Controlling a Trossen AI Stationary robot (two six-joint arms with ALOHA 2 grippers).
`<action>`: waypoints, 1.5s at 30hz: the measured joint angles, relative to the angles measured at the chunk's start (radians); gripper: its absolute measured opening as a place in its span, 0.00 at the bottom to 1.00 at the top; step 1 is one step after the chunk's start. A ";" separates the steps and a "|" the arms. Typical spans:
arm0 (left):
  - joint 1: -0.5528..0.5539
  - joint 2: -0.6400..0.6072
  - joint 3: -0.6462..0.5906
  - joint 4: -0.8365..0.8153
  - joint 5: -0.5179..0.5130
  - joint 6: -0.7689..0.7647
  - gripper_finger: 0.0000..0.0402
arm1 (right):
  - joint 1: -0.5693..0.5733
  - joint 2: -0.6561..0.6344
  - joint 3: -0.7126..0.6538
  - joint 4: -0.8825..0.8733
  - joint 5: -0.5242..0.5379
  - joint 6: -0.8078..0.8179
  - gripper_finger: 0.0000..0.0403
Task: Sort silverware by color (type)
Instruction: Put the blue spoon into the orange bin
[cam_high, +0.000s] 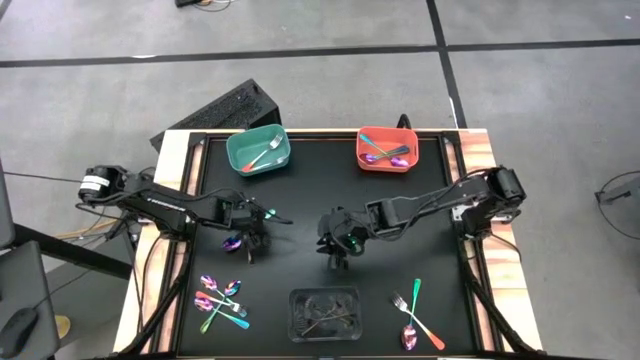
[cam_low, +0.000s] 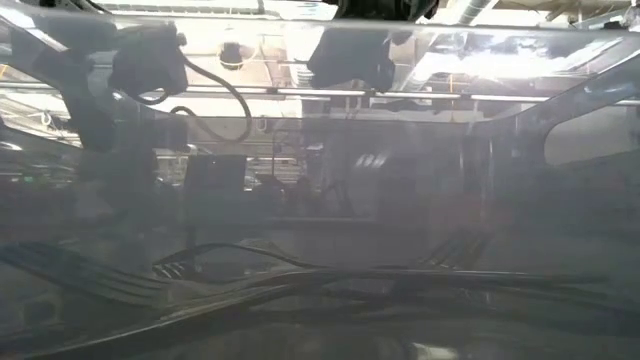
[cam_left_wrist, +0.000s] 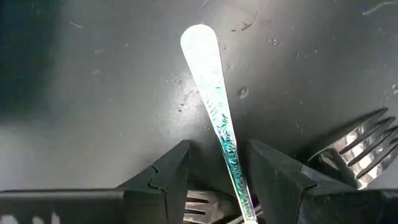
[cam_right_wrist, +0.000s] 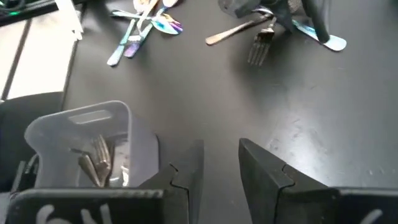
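Note:
My left gripper (cam_high: 250, 228) is at the table's left middle, pointing steeply down, open. Its fingers (cam_left_wrist: 169, 177) stand on either side of a teal-handled piece of silverware (cam_left_wrist: 214, 102) that lies along them on the black mat; whether they touch it I cannot tell. Two fork heads (cam_left_wrist: 364, 140) lie close by, and a purple spoon (cam_high: 232, 243) beside the gripper. My right gripper (cam_right_wrist: 221, 149) hovers open over the bare mat at the centre (cam_high: 338, 245). Loose silverware lies near left (cam_high: 220, 300) and near right (cam_high: 415, 315).
A teal bin (cam_high: 258, 150) holding a fork and a red bin (cam_high: 386, 148) holding spoons stand at the far edge. A clear plastic tray (cam_high: 325, 312) with grey cutlery sits at the near middle and fills the low view (cam_low: 320, 280).

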 joint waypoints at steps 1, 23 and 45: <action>0.000 -0.001 -0.006 0.005 0.000 -0.006 0.37 | -0.006 0.000 0.000 -0.002 0.000 -0.003 0.30; 0.006 0.001 -0.038 0.102 0.045 0.091 0.03 | -0.022 -0.007 -0.001 -0.132 0.113 -0.016 0.30; 0.073 0.004 0.134 0.674 0.083 0.445 0.02 | -0.033 -0.251 -0.605 0.680 0.311 0.218 0.30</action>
